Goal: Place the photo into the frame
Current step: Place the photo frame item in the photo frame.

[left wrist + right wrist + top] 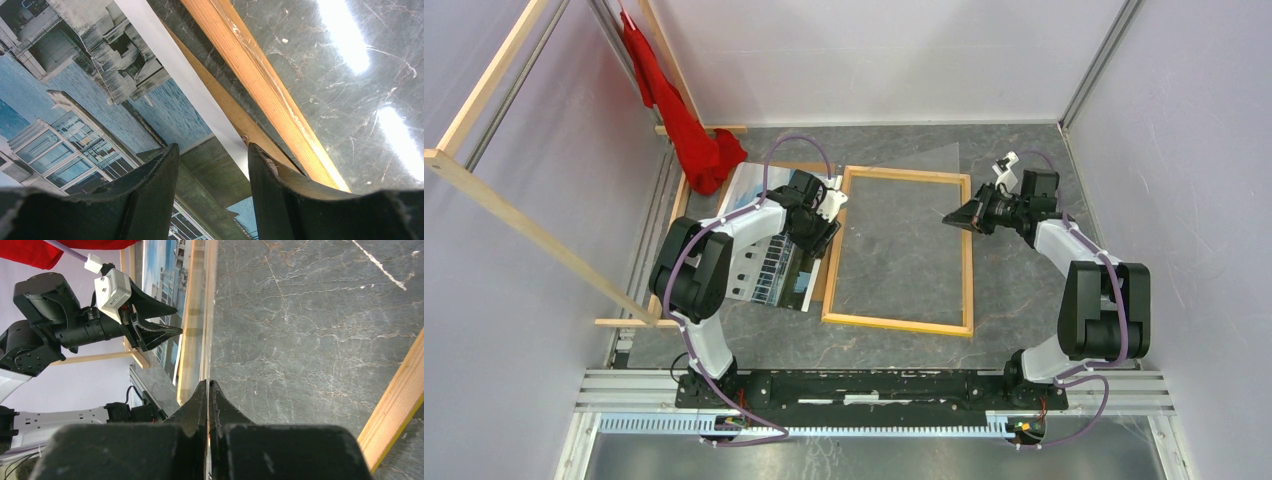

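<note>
Left gripper is hanging low over the right edge of the photo, its fingers standing apart and not gripping anything. That photo is lying picture side up on a brown backing board, just beside the left bar of the frame and not inside it. The frame is lying flat on the dark table, wood side up. The right gripper is hovering by the frame's right bar with its jaws pressed together, and I'm seeing a thin clear sheet pinched between them.

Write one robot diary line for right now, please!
left gripper: open over photo edge | right gripper: shut, over frame | photo: outside frame, picture up | frame: lying flat
</note>
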Robot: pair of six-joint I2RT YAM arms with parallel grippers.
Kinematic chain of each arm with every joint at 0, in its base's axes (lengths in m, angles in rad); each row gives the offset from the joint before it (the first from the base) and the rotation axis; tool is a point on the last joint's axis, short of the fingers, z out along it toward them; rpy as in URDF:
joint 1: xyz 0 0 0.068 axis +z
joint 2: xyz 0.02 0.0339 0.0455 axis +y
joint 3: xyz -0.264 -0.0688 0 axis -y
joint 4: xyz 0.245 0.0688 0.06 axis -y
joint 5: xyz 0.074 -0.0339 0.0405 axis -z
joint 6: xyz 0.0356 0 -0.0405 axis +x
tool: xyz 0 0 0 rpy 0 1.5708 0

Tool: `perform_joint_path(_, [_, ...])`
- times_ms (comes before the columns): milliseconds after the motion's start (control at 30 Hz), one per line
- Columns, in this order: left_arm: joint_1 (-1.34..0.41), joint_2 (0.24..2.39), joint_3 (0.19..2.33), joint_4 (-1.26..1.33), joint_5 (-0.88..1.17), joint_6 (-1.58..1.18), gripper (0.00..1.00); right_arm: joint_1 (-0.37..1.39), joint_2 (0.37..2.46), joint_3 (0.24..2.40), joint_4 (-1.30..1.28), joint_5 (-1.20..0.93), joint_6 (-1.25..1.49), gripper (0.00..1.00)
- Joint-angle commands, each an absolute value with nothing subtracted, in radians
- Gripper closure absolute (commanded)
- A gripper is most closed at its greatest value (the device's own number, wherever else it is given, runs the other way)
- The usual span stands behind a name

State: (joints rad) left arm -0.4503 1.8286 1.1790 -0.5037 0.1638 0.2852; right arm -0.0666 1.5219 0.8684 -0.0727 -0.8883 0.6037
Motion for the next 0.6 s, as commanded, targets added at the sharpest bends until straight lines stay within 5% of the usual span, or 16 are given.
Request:
perform_joint_path(0, [-0.453,1.809,1.200,-0.503,0.177,0.242,0.41,-0.078,1.518,0.854,-0.058,-0.861,0.575,1.00])
perform_joint_path(567, [-0.453,1.797,1.192,-0.500,0.172,0.245,0.41,-0.103,1.538,0.860,-0.098,-0.845,0.528,1.00])
